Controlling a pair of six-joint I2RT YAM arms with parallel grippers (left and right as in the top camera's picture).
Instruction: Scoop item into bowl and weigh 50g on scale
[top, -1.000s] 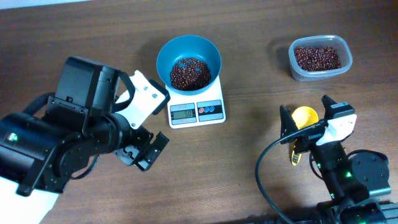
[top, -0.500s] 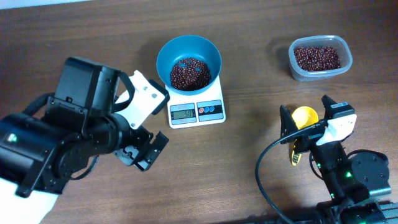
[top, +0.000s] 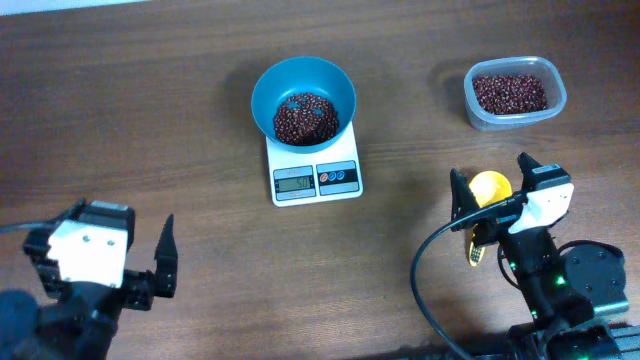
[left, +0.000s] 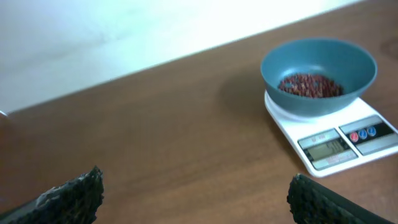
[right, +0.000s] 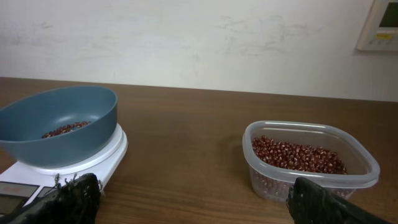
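The teal bowl (top: 303, 82) sits on the white scale (top: 315, 180) at the table's centre back, with a pile of red-brown beans (top: 305, 118) in it. The left wrist view shows the bowl (left: 351, 62), beans (left: 309, 85) and scale (left: 348, 146) far off to the right. My left gripper (top: 100, 225) is open at the lower left, away from everything, its fingers wide apart over bare wood (left: 196, 186). My right gripper (top: 488, 170) is open at the lower right, over the yellow scoop (top: 492, 190) lying on the table. The scoop is hidden in the right wrist view.
A clear plastic tub (top: 555, 100) holding more beans (top: 510, 93) stands at the back right. The right wrist view has the tub (right: 311, 180) right of centre and the bowl (right: 56, 134) at the left. A black cable (top: 430, 250) loops beside the right arm.
My left arm has pulled back from beside the scale to the lower left corner, its gripper still open. The right arm, scoop, bowl and tub have not moved.
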